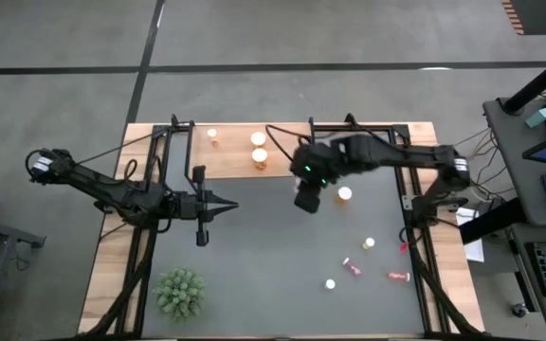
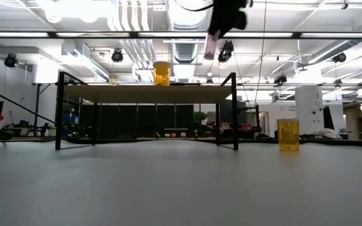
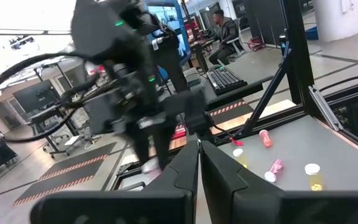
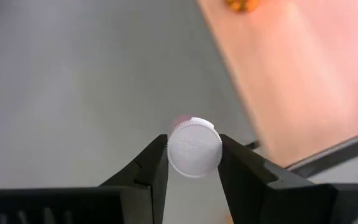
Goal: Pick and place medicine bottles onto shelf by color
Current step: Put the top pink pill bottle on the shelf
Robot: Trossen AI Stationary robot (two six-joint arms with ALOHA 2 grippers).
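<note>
My right gripper hangs high above the table's middle, just in front of the shelf, shut on a pink medicine bottle with a white cap. Three orange and yellow bottles stand on the shelf board. More bottles are on the grey table: an orange one, a yellow one and two pink ones lying down. My left gripper waits shut and level over the table's left half. My right gripper pinches the bottle at its white cap between the two fingers, one finger on each side of the cap's rim. The fingers slant downward from above. The pink body hangs below the fingers, nearly upright, lifted clear and higher than the shelf board.
A green spiky plant stands near the table's front left. The shelf's thin black legs stand on the far part of the table. A white-capped bottle sits near the front. Desks and a keyboard lie beyond the right edge.
</note>
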